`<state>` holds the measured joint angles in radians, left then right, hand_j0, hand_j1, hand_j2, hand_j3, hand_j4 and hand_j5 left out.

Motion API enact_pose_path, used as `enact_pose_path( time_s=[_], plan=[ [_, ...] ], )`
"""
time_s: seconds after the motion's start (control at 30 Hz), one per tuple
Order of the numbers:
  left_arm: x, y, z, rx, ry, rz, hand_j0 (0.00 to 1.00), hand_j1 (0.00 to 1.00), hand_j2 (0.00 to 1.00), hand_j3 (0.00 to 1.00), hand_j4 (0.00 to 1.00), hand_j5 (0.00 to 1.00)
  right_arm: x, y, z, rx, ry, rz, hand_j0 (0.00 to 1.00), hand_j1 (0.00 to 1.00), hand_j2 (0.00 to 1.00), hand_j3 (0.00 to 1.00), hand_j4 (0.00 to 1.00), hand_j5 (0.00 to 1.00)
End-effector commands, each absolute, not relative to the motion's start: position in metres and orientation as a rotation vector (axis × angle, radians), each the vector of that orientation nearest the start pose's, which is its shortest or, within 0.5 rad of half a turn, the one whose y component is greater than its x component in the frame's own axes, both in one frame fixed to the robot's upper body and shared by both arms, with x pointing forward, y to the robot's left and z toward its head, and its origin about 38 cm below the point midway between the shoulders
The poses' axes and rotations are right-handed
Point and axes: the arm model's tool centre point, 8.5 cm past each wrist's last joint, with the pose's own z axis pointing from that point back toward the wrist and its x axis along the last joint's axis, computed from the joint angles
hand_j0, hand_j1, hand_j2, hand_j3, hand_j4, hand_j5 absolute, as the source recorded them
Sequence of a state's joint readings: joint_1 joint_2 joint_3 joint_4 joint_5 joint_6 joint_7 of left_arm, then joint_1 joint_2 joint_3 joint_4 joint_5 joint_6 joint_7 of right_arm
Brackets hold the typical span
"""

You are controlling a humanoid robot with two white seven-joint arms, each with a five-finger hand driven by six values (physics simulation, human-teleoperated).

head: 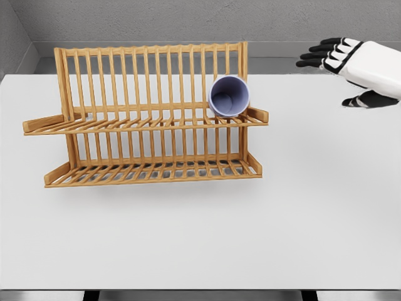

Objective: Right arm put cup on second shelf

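A pale lavender cup lies on its side on the upper shelf of a wooden two-tier dish rack, near the rack's right end, its open mouth facing me. My right hand hovers at the far right, well clear of the rack and cup, fingers spread and empty, black fingertips pointing left. The left arm does not show.
The rack stands on a white table whose front edge runs along the bottom. A grey wall rises behind the table's far edge. The lower shelf of the rack holds nothing.
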<state>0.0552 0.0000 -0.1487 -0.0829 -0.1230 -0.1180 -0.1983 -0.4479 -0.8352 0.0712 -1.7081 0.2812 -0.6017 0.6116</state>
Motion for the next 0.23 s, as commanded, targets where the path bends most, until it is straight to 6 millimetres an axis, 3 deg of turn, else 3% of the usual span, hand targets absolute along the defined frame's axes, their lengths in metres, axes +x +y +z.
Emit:
enact_pose_path(
  time_s=[0.0, 0.13, 0.2],
  plan=[
    [0.000, 0.248, -0.262, -0.134, -0.106, -0.289, 1.00, 1.00, 1.00, 1.00, 1.00, 1.00, 0.390, -0.353, 0.348, 1.000, 2.414, -2.504, 1.00, 1.00, 1.00, 1.00, 1.00, 1.00],
    [0.006, 0.247, -0.262, -0.142, -0.127, -0.295, 1.00, 1.00, 1.00, 1.00, 1.00, 1.00, 0.390, -0.350, 0.341, 0.973, 2.445, -2.495, 1.00, 1.00, 1.00, 1.00, 1.00, 1.00],
    [-0.005, 0.248, -0.262, -0.138, -0.095, -0.286, 1.00, 1.00, 1.00, 1.00, 1.00, 1.00, 0.390, -0.350, 0.341, 0.971, 2.447, -2.493, 1.00, 1.00, 1.00, 1.00, 1.00, 1.00]
  ],
)
